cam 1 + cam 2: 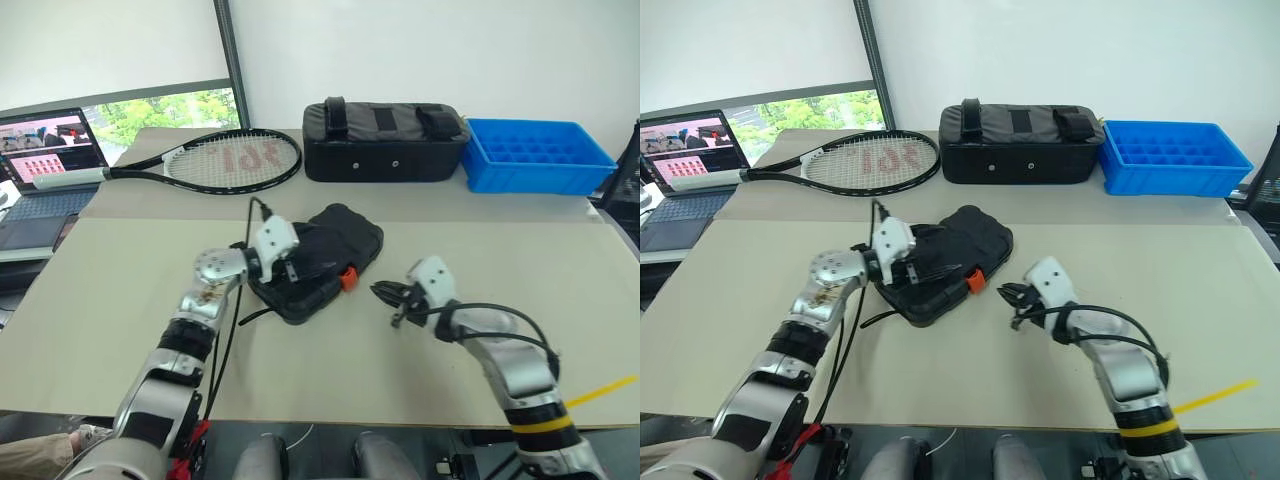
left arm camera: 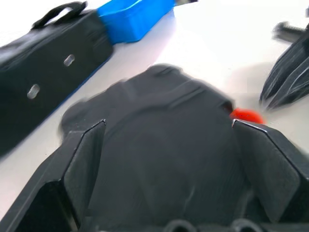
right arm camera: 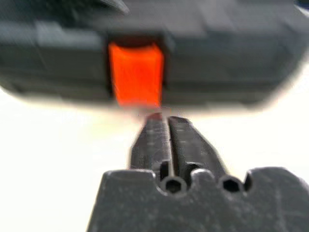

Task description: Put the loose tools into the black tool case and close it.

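Observation:
The black tool case (image 1: 345,232) lies closed in the middle of the table, its orange latch tab (image 1: 348,278) facing my right arm. My left gripper (image 1: 298,262) is open, its two fingers spread wide over the case's lid (image 2: 164,145) from the left side. My right gripper (image 1: 386,294) sits low on the table just right of the latch (image 3: 135,72), pointing at it with a small gap between. Its fingers (image 3: 181,140) lie together with nothing between them. The loose tools are out of view.
A tennis racket (image 1: 225,160) lies at the back left, a black fabric bag (image 1: 385,140) at the back centre, and a blue compartment tray (image 1: 540,155) at the back right. An open laptop (image 1: 45,160) stands off the table's left edge.

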Robot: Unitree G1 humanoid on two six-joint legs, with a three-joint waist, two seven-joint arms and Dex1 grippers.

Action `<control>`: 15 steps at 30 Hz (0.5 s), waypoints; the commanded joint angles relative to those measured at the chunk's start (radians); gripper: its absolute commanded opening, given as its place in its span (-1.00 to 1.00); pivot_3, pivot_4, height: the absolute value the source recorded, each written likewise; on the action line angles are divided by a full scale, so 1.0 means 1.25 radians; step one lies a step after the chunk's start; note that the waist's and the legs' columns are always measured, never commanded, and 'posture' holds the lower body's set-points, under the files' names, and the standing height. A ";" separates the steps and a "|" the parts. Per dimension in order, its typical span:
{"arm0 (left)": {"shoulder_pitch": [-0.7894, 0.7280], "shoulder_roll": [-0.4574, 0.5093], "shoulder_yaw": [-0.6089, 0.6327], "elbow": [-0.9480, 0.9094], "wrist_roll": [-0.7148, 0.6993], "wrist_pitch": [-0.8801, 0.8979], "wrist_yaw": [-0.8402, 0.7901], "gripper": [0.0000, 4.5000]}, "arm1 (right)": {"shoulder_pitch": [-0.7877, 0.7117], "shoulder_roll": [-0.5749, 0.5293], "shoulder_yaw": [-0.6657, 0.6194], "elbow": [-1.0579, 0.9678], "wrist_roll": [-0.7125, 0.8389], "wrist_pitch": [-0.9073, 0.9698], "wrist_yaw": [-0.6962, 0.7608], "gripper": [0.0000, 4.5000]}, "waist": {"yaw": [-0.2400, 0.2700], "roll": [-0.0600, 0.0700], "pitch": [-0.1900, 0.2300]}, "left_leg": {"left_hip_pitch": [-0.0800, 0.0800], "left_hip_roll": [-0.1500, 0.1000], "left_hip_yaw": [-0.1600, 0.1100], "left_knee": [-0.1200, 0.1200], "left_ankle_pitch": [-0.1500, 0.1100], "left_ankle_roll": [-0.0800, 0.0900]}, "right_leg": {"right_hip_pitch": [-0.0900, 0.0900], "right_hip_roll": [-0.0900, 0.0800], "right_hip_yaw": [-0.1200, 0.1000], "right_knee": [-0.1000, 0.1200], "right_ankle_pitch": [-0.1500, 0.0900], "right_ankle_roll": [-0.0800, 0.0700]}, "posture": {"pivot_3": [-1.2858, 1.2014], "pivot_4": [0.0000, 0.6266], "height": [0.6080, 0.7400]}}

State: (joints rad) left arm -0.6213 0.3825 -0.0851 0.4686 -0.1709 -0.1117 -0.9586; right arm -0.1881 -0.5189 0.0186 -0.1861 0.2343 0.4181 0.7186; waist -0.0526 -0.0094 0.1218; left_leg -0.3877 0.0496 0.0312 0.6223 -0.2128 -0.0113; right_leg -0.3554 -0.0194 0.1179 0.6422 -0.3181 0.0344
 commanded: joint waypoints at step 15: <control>0.486 0.197 0.243 -0.423 -0.159 0.259 0.053 1.00 | 0.070 -0.160 -0.256 0.267 0.127 -0.312 0.289 0.99 | 0.013 -0.002 0.004 | 0.002 0.000 0.001 -0.004 0.000 0.000 | 0.001 -0.005 -0.001 -0.002 0.000 -0.002 | 0.03 -0.52 0.51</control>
State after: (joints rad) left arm -0.0196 0.6174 0.1762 -0.0115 -0.3588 0.2248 -0.9185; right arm -0.1020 -0.6953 -0.2545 0.1227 0.3768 0.0824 1.0545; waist -0.0366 -0.0123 0.1267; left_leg -0.3851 0.0501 0.0320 0.6168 -0.2127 -0.0115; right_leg -0.3538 -0.0258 0.1164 0.6396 -0.3176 0.0319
